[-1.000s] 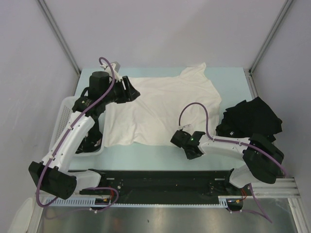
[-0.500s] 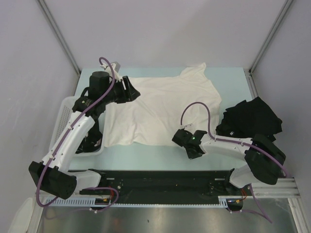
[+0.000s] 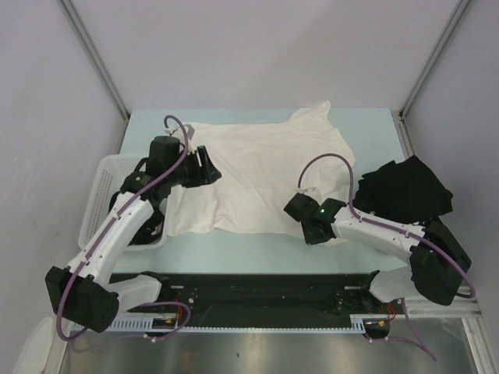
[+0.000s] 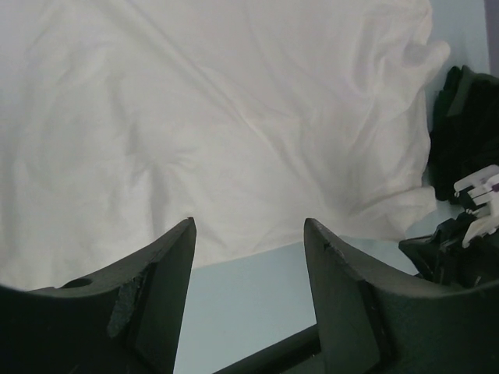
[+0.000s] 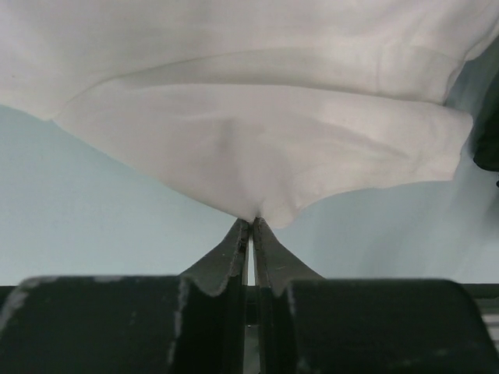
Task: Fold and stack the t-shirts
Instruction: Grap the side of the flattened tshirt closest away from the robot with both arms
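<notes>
From above, the cream-white t-shirt [image 3: 265, 175] lies spread across the middle of the pale blue table [image 3: 234, 248], its collar toward the right. A heap of black t-shirts [image 3: 405, 191] sits just to the right of it. A white mesh basket [image 3: 100, 195] stands at the left edge of the table. The left gripper [image 3: 207, 165] is over the left part of the cream shirt, and the right gripper [image 3: 298, 206] is at the shirt's near right corner. In the left wrist view, the left gripper [image 4: 248, 234] has its jaws well apart with nothing between them. Below and beyond them lie the wrinkled cream-white t-shirt [image 4: 218, 117] and a strip of bare table, with the black t-shirts [image 4: 466, 132] at the right edge. Whether the fingertips [image 4: 160, 288] touch the cloth is hard to tell from this angle. In the right wrist view, the right gripper [image 5: 251, 224] has its jaws pressed together on a small pinch of the cream-white t-shirt [image 5: 257, 148] at its edge. The cloth is drawn into a point there and held a little above the table [image 5: 93, 202].
</notes>
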Available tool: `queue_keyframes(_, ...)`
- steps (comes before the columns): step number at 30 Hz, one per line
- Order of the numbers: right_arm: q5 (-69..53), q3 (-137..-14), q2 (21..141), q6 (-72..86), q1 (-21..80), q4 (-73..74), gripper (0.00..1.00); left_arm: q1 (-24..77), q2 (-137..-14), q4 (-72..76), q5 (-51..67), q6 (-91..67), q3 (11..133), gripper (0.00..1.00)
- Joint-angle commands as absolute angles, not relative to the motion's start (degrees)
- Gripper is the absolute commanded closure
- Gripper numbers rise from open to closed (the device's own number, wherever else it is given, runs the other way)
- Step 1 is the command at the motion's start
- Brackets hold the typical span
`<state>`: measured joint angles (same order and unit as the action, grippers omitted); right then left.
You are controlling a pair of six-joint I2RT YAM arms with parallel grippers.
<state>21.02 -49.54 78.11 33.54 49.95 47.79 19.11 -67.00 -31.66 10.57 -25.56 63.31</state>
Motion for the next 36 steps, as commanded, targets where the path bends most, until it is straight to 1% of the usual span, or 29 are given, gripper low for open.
queue_keyframes(1, 19.6, -51.5, 79.54, 32.26, 49.75, 47.2, 0.91, 19.77, -61.8, -35.32, 7.04, -27.07, 59.33, 0.37)
queue_keyframes(6, 18.46, -51.68, 80.68, 31.64, 49.57, 45.79, 0.91, 19.86, -59.86, -43.05, -0.42, -27.42, 57.05, 0.37)
queue_keyframes(9, 17.93, -51.85, 81.21, 31.2, 49.48, 45.09, 0.92, 19.95, -58.98, -44.56, -3.25, -26.63, 55.29, 0.36)
queue_keyframes(17, 17.05, -52.03, 82.44, 30.32, 48.61, 43.95, 0.92, 20.3, -63.28, -49.13, -5.71, -25.32, 54.67, 0.36)
queue_keyframes(26, 16.35, -52.03, 82.7, 29.01, 46.85, 43.59, 0.92, 20.22, -68.2, -49.56, -5.63, -26.71, 55.98, 0.37)
queue_keyframes(29, 16.26, -52.03, 82.62, 28.39, 46.41, 43.59, 0.92, 20.57, -67.85, -49.83, -5.89, -27.07, 56.42, 0.37)
queue_keyframes(36, 14.68, -52.03, 83.23, 27.33, 44.91, 42.1, 0.92, 20.65, -69.17, -52.73, -8.17, -27.42, 56.69, 0.4)
